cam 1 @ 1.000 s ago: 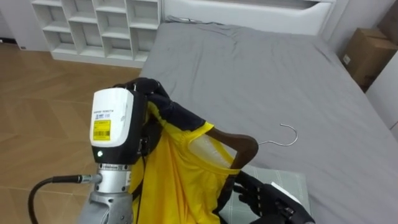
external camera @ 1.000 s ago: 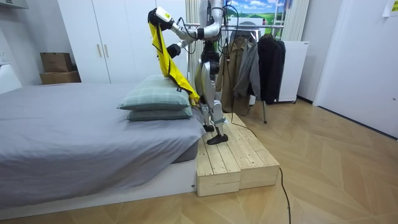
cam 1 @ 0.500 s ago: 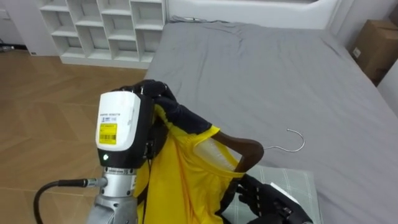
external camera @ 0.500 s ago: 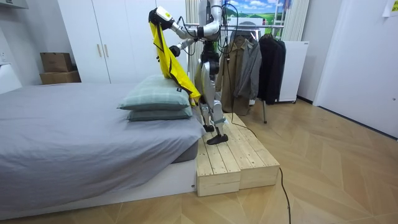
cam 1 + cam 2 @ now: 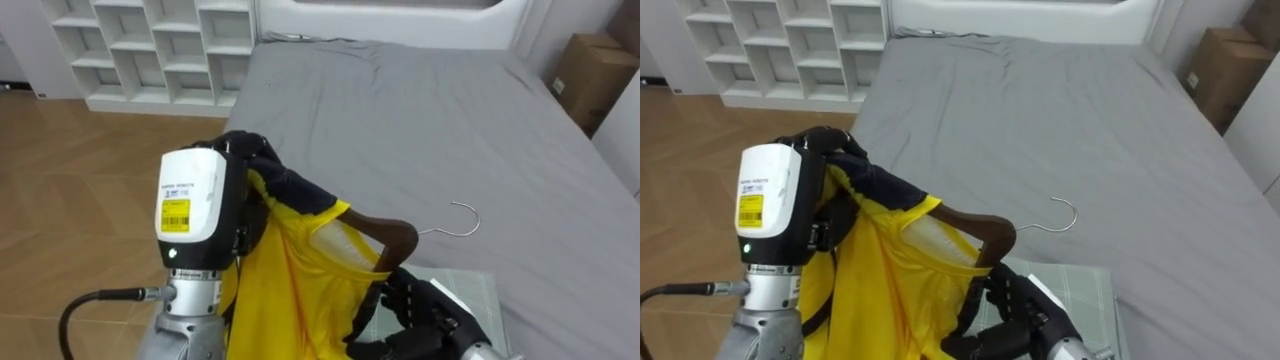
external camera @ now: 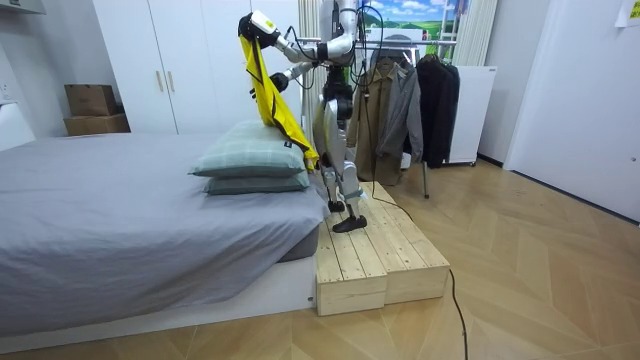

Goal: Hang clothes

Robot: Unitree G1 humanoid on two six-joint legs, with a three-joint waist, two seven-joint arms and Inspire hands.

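Note:
A yellow shirt (image 5: 280,290) with dark shoulders hangs on a brown wooden hanger (image 5: 388,236), whose metal hook (image 5: 462,218) points to the right over the bed. My left hand (image 5: 252,160) is raised high, its fingers curled round the shirt's shoulder and the hanger's left end. Lower down, my right hand (image 5: 420,312) is curled on the shirt's edge below the hanger's right end. In the room view I stand on a wooden platform (image 6: 375,255) beside the bed, holding the shirt (image 6: 272,100) up over the pillows.
The grey bed (image 5: 420,120) spreads ahead, with stacked pillows (image 6: 255,165) just below the shirt. A white cubby shelf (image 5: 150,45) stands at the far left and a cardboard box (image 5: 585,75) at the far right. A clothes rack with dark coats (image 6: 400,100) is behind me.
The eye view has swung slightly. Both hands still hold the shirt and hanger in about the same place.

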